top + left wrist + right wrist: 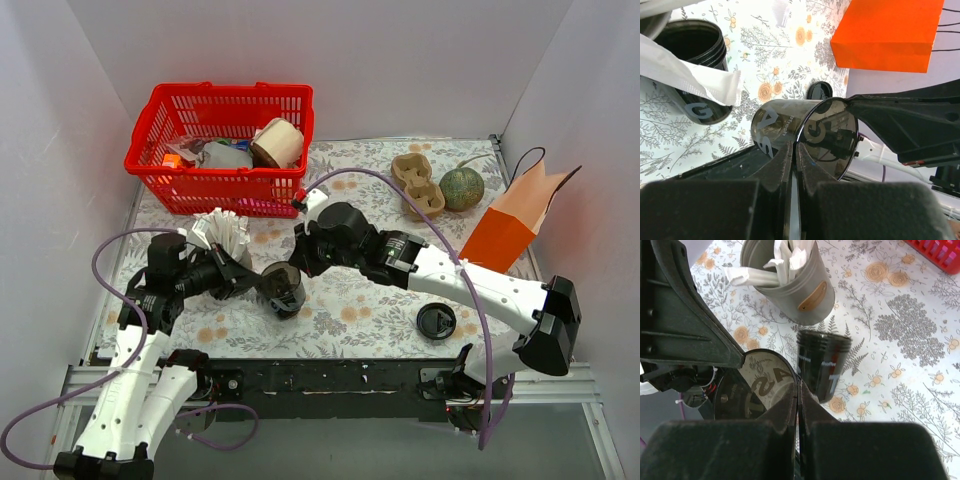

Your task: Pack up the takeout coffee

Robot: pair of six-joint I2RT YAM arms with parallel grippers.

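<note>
The left end effector (794, 150) is pressed together on the rim of the takeout coffee (780, 125). The right end effector (799, 390) pinches the opposite side of that rim, so the cup hangs tilted between the two sets of fingertips. Whether its base touches the worktop (900, 340) is hard to tell. A pinch on a thin wall lets a cup swing, so one side should release only once the other holds firm. The cup should also stay clear of the second black cup (822, 365) just beyond the right fingertips.

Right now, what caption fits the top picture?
Teamwork: the left gripper and right gripper pinch one black cup.
</note>
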